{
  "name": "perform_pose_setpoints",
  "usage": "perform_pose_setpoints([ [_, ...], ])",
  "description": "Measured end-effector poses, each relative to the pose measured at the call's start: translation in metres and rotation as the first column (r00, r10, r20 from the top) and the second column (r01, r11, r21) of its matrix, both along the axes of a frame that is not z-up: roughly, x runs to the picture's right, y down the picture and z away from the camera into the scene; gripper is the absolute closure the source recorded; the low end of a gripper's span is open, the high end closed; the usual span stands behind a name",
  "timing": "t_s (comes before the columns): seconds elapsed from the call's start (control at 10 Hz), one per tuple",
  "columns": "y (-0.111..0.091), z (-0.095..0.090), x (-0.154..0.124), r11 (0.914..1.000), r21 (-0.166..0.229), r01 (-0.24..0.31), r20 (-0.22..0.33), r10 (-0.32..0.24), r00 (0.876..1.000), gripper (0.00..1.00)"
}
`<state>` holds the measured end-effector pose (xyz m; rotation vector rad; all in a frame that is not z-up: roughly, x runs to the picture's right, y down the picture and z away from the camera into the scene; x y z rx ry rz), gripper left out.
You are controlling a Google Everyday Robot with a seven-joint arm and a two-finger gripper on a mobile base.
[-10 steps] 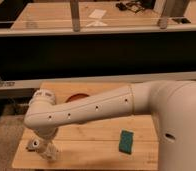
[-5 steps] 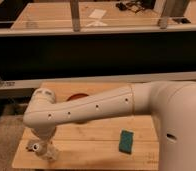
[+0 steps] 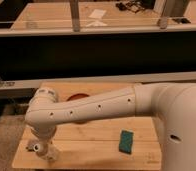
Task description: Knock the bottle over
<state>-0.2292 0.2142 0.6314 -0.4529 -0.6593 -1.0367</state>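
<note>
At the table's [image 3: 91,150] front-left corner the gripper [image 3: 41,143] hangs low under the bent white arm [image 3: 91,111], its claw pressed together; whether it is pinching anything can't be made out. The bottle [image 3: 52,153] is a small, pale, see-through shape, upright; whether it and the gripper touch is unclear. Farther right, a red round object [image 3: 79,95] peeks from behind the arm, and a green sponge [image 3: 126,141] lies flat.
</note>
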Motion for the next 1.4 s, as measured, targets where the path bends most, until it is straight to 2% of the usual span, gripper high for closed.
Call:
perform_pose_setpoints([
  [0.7,0.0055,-0.005,0.0035,0.9996,-0.014,-0.024,0.056,0.025,0.998,0.98],
  [1.4,0.007,-0.0068,0.0078,0.9984,-0.01,-0.056,0.097,0.057,0.994,0.98],
])
